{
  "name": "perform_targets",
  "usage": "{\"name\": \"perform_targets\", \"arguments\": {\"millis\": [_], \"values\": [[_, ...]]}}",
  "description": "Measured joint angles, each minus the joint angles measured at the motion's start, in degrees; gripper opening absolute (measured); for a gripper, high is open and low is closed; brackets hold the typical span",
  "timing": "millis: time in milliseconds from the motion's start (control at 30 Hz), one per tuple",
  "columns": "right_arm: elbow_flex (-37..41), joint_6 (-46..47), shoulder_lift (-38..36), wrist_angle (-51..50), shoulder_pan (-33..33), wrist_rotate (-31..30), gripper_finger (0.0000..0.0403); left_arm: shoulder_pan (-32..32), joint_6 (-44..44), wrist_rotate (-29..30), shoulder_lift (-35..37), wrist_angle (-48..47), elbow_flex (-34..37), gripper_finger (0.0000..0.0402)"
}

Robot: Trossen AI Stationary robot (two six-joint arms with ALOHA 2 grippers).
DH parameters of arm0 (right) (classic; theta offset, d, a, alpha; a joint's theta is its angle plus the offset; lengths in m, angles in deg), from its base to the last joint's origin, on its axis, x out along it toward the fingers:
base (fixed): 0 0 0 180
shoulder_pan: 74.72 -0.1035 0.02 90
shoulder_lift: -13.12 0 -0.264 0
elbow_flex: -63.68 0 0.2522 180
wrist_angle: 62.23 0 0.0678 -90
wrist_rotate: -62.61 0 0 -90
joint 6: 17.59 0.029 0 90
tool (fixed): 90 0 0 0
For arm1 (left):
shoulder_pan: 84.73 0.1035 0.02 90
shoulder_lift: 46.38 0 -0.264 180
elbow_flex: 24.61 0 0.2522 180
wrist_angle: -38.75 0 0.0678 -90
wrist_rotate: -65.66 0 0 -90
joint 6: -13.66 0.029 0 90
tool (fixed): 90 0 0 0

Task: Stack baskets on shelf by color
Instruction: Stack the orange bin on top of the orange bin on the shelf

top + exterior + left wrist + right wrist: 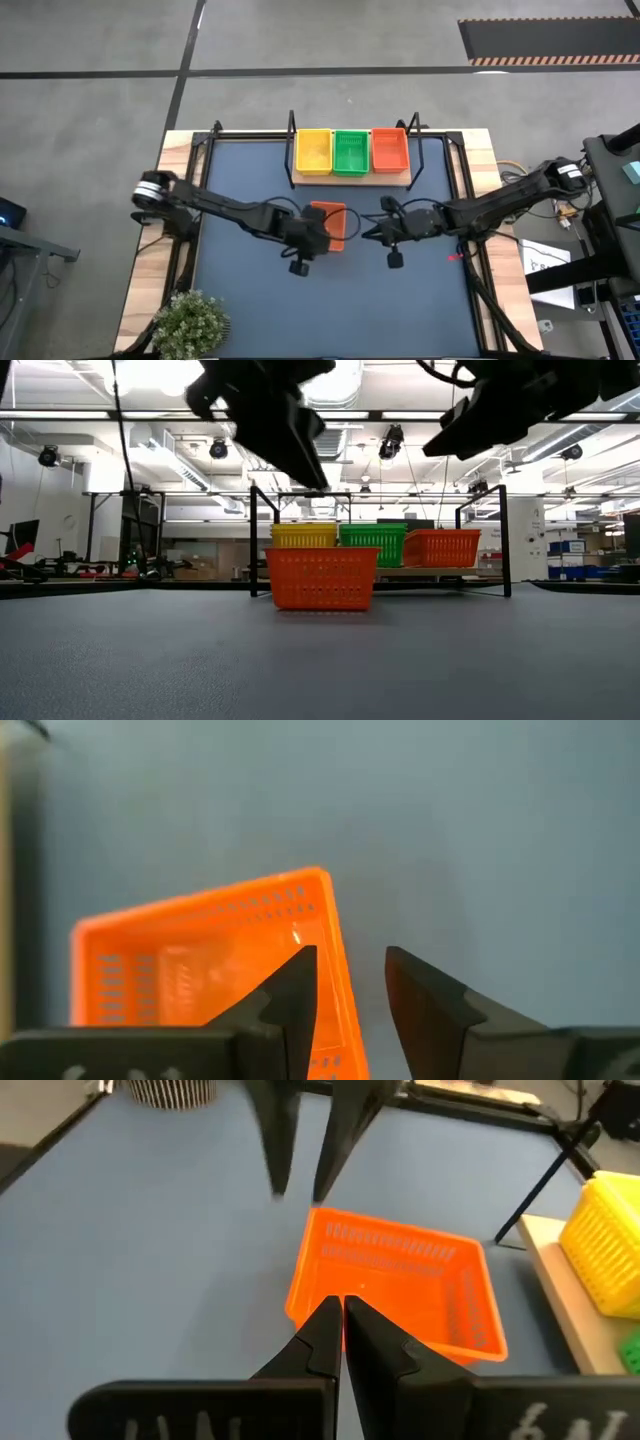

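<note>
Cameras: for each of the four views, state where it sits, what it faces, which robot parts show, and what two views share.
High: overhead, facing down; both arms, wooden shelf.
Low: tabletop level, facing across; arms above.
Left wrist: behind the open left claw, facing the loose red-orange plastic mesh basket.
Right wrist: behind the shut right claw, facing that basket.
Shared: all show this basket.
</note>
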Motion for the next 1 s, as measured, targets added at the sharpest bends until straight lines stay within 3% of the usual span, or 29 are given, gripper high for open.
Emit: {"name": "perform_targets", "arguments": {"millis": [133,300,533,800,1000], "values": [[-2.6,2.2,4.0,0.1,-0.9,-1.9,0.0009,0.0,7.3,0.0,6.9,4.3,4.7,0.0104],[-7.0,5.4,10.1,-0.5,-0.9,-1.9,0.0018,0.3,12.2,0.0,15.3,22.4,15.7,0.0105],[-14.2,7.2,17.9,-1.0,-0.8,-1.4,0.0085,1.0,19.1,0.4,24.6,38.5,28.4,0.0105],[-25.4,9.4,27.6,-9.9,-0.7,-1.4,0.0170,1.4,19.1,0.6,32.2,42.9,35.2,0.0105],[-34.2,10.9,35.5,-18.1,0.0,-1.0,0.0189,1.5,19.2,0.6,35.1,46.1,38.4,0.0105]]}}
